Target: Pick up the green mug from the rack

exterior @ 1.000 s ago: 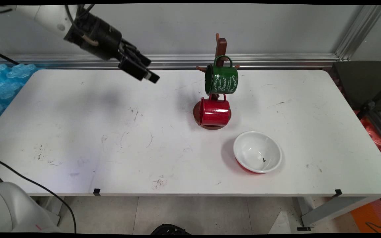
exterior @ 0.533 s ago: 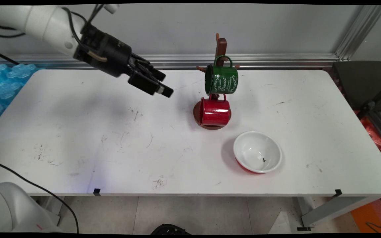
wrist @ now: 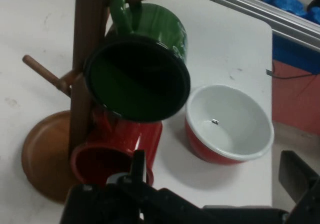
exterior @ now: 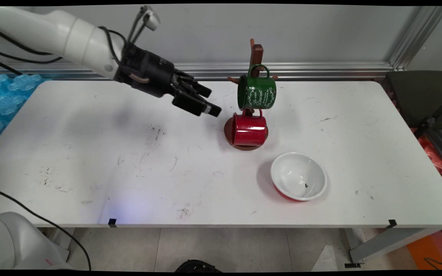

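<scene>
Gripper (exterior: 210, 100) hangs above the white table (exterior: 90, 153), empty, fingers apart, tips aimed at the wooden mug tree (exterior: 256, 53) and just left of the red mug (exterior: 249, 129). Red mug hangs on a low peg over the tree's round base; green mug (exterior: 256, 92) with white lettering hangs from a higher peg right above it. Red bowl (exterior: 299, 176) with white inside sits on the table near the tree's base, toward the near right.
</scene>
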Robot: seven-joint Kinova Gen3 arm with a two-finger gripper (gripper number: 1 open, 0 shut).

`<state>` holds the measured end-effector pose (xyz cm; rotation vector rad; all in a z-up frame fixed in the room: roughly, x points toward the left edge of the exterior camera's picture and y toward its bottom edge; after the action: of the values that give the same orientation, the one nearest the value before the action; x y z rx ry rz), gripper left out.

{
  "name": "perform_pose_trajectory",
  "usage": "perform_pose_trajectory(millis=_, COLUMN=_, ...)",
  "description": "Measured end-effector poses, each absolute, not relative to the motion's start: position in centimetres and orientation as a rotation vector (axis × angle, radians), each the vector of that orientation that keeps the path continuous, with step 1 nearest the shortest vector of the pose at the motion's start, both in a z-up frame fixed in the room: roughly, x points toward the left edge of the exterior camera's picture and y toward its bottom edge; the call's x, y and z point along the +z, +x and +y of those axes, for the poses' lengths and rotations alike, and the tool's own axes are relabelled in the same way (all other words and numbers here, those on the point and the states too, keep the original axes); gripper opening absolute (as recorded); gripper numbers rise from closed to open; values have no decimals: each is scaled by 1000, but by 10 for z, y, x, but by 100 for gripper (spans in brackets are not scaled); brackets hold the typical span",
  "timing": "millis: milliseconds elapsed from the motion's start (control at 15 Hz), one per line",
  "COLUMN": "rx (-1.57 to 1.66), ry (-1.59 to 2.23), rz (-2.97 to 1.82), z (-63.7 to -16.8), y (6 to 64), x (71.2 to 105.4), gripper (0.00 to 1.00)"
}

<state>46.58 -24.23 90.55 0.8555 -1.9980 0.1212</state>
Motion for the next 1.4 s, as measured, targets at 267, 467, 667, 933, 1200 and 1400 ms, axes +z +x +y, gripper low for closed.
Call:
perform_pose_trajectory(millis=267, rx=161, ry=840, rz=-1980, z=-257, y=454, x=892, gripper=100)
perform_pose_trajectory(millis=467, rx=179, ry=835, rz=-1964, z=-267, y=445, x=885, gripper=100)
perform_pose_trajectory(millis=667, rx=179, ry=845, rz=-1948, z=-275, y=435, x=879, gripper=100)
perform_pose_trajectory(millis=933, rx=174, ry=869, rz=-1922, z=-285, y=425, x=874, gripper=100)
perform_pose_trajectory(millis=1200, rx=171, ry=908, rz=-1878, z=-294, y=417, x=873, gripper=100)
perform_pose_trajectory(millis=1400, rx=166, ry=927, rz=-1855, z=-299, y=413, x=872, gripper=100)
